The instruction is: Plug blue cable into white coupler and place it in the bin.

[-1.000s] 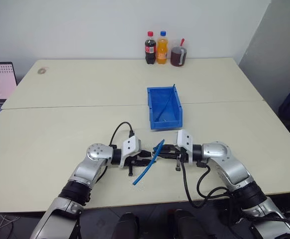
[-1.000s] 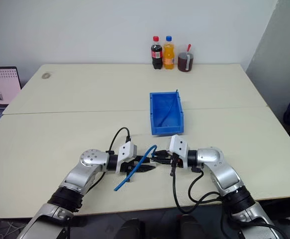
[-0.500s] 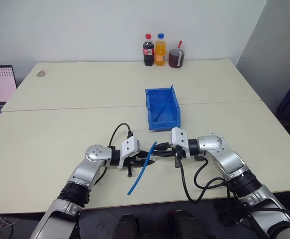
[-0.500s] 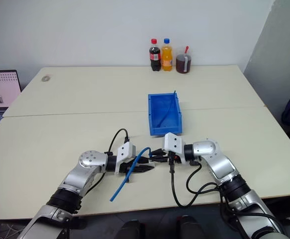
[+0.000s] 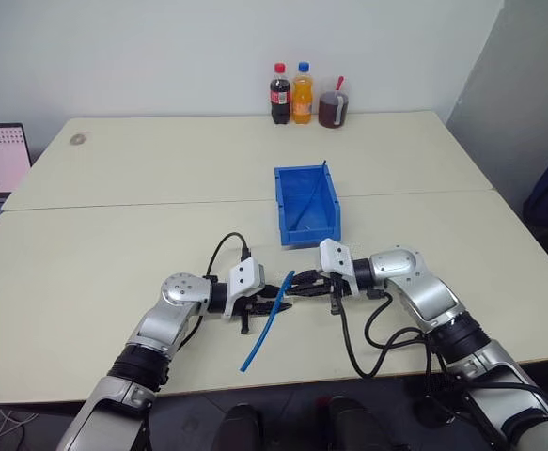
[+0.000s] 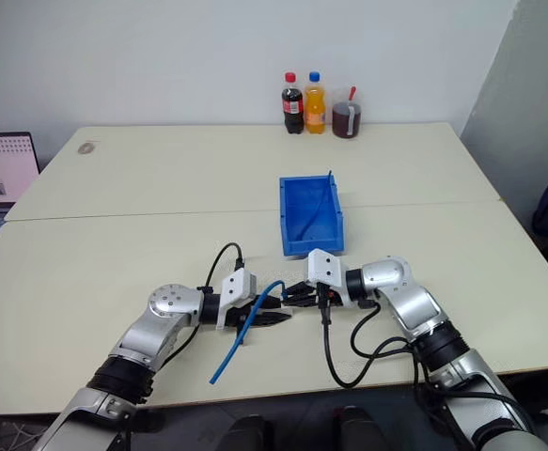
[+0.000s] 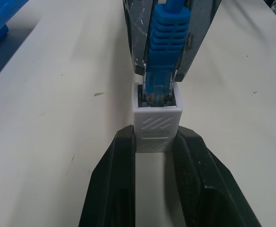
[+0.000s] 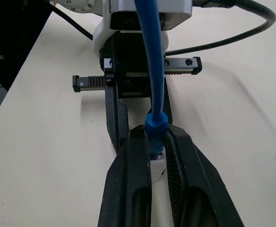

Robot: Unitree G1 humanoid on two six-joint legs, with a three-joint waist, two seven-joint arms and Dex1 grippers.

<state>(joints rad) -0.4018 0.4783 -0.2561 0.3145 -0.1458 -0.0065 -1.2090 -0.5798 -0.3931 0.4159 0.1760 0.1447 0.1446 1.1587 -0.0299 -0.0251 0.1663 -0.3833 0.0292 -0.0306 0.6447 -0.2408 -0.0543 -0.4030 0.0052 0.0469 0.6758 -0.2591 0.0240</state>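
Both grippers meet nose to nose just above the table (image 5: 114, 235), near its front edge and a little short of the bin (image 5: 307, 205).

Left gripper (image 7: 153, 142): jaws nearly closed, clamped on the sides of the coupler (image 7: 156, 127), socket facing the other arm.

Right gripper (image 8: 156, 142): jaws nearly closed, pinching the cable (image 8: 152, 56) by its plug end. The cord runs from there between the two grippers and rises toward the front edge, its free end up in the air.

Left wrist view: the plug tip sits inside the mouth of the socket, with the ribbed boot and most of the plug body outside. Cannot tell whether the latch has caught. My reading: insertion begun, probably not seated.

Bin: open, standing behind the grippers near the seam between the two table tops. A thin blue strand leans inside it against one wall; what it is I cannot tell.

Done, as judged: both parts picked up, aligned, plug started.
Left: push home, then carry the joined pair back to the bin and release.
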